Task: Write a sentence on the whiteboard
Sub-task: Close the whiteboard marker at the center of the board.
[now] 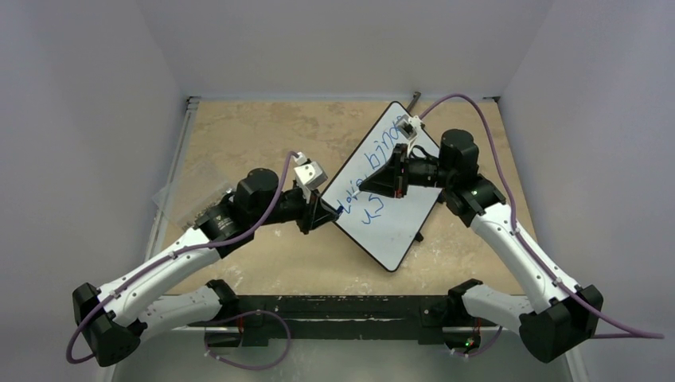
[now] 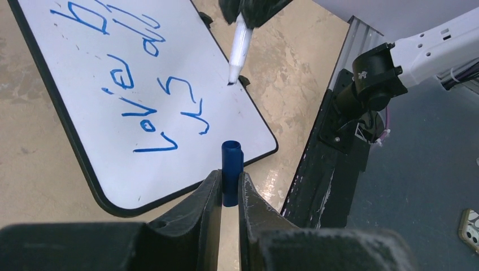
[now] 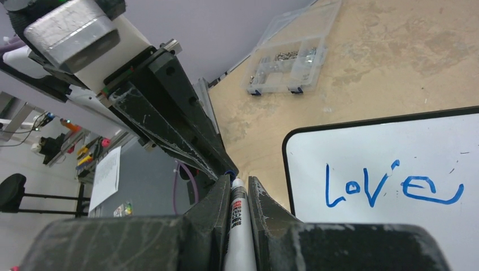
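The whiteboard (image 1: 398, 231) lies tilted on the table, its black rim toward both arms. On it is the sentence (image 1: 372, 171) in blue, in two lines; "love" (image 2: 138, 121) and "us" (image 2: 189, 104) read clearly. My right gripper (image 1: 370, 186) hovers over the board's middle, shut on a white marker (image 3: 239, 226). The marker (image 2: 239, 48) points left, nearly level, with its tip high above the board. My left gripper (image 1: 334, 212) sits at the board's near-left edge, shut on the blue marker cap (image 2: 232, 166). The whiteboard (image 3: 395, 141) shows "love" (image 3: 390, 186).
A clear plastic organizer box (image 3: 288, 62) lies on the table at the left (image 1: 187, 191). The black base rail (image 1: 342, 306) runs along the near edge, and the right arm's base (image 2: 373, 79) stands at the rail's right end. White walls close in three sides.
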